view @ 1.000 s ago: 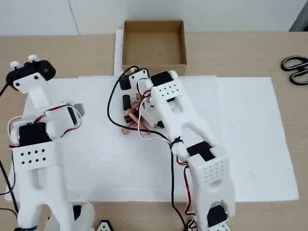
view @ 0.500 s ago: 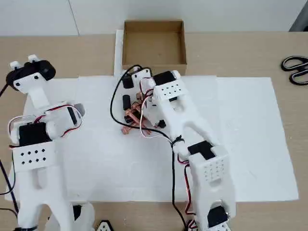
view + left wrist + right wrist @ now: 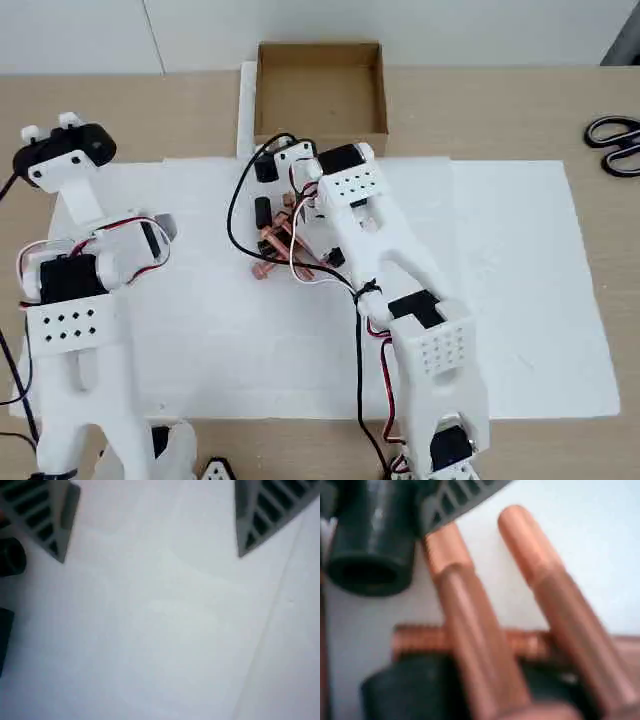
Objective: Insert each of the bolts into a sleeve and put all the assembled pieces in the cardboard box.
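White sheet covering my tabletop, with the open-topped brown cardboard box at its far edge. Right gripper low over the heap near the box; I cannot tell whether it is open or closed. Left gripper spread wide above bare sheet. Copper bolts lie loose, touching the black cylindrical sleeves.

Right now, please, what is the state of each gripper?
Left gripper: open, holding nothing, above the white sheet.
Right gripper: cannot be told; it sits at the bolts.
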You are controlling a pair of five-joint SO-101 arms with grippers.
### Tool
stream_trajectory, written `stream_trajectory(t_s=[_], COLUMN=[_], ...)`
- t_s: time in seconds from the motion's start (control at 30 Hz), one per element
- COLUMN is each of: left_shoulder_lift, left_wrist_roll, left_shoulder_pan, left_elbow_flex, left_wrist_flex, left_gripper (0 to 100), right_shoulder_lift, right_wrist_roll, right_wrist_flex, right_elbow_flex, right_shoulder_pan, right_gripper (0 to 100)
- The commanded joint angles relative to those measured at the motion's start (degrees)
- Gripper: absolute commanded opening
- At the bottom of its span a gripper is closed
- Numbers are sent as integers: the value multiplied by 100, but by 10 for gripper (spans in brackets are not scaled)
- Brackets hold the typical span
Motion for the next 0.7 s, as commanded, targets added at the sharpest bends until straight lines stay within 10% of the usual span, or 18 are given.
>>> stream_trajectory(t_s=[0.0,0.67], left_shoulder_lift=[-193,-193], left_wrist_roll=[26,26], left_shoulder_pan=[35,35], left_elbow_flex=[-31,-31], left_wrist_flex=[-132,-132], left_gripper=[207,207], right_shoulder_lift=[-400,-1569], right_wrist_roll=[-62,-237], right_wrist_flex=[242,734], right_elbow_flex=[-26,-18], right_shoulder_pan=[-31,620], right_gripper=[13,13])
